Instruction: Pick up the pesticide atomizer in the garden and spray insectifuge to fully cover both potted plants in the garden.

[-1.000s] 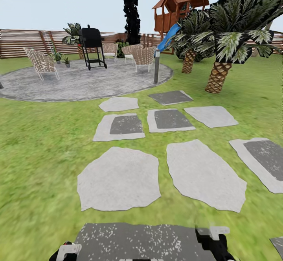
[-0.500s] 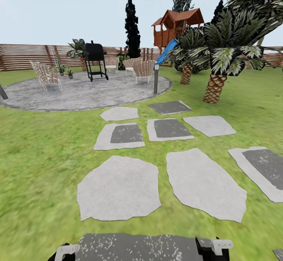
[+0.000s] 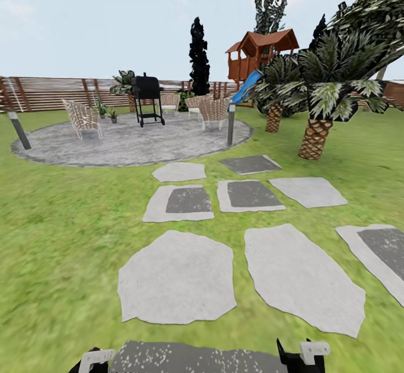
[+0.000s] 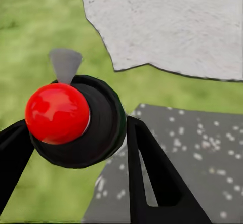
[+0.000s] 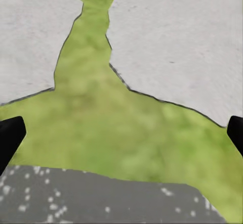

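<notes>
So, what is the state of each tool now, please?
Left tool: closed on the pesticide atomizer.
Right tool: open, holding nothing.

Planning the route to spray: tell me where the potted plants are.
In the head view, the potted plants sit far off at the upper left, at the back edge of the patio before the fence, between a wicker chair and the grill.

The whole head view has shifted, so the camera has turned and tipped up rather than the garden moving; the round patio (image 3: 134, 142), the grill (image 3: 147, 91) and the playhouse (image 3: 262, 53) now sit further toward 3 o'clock and lower; a second bollard lamp (image 3: 19, 130) has come into view at 9 o'clock; more sky shows at 12 o'clock; the stepping stones (image 3: 178, 276) sit lower.
</notes>
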